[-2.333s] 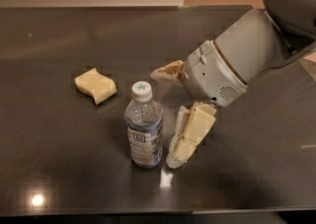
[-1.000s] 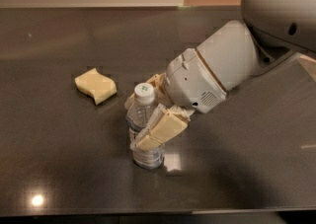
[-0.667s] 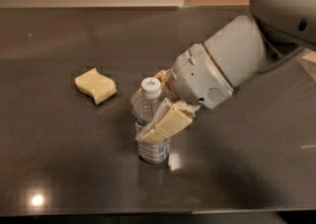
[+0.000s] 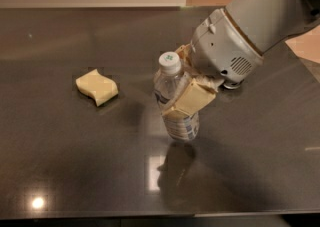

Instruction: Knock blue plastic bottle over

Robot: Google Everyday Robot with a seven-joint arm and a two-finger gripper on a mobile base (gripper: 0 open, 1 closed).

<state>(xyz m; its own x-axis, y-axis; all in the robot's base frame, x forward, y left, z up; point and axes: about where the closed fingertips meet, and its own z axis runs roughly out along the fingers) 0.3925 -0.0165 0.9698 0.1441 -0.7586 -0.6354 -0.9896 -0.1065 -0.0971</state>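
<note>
The blue plastic bottle (image 4: pixel 182 125) is a clear bluish bottle with a white cap bearing a green mark. It stands near the middle of the dark table (image 4: pixel 75 161), leaning slightly left. My gripper (image 4: pixel 176 85) comes in from the right and is closed around the bottle's middle. One cream finger (image 4: pixel 192 100) crosses the front of the bottle. The other finger shows behind it near the cap. The bottle's base seems to be at or just above the tabletop.
A yellow sponge (image 4: pixel 96 86) lies on the table to the left of the bottle. My bulky grey wrist and arm (image 4: pixel 235 46) fill the upper right. The table's front edge runs along the bottom of the view.
My gripper swung left onto the bottle, closed around it, and has carried it to the right and farther back. The sponge has not moved.
</note>
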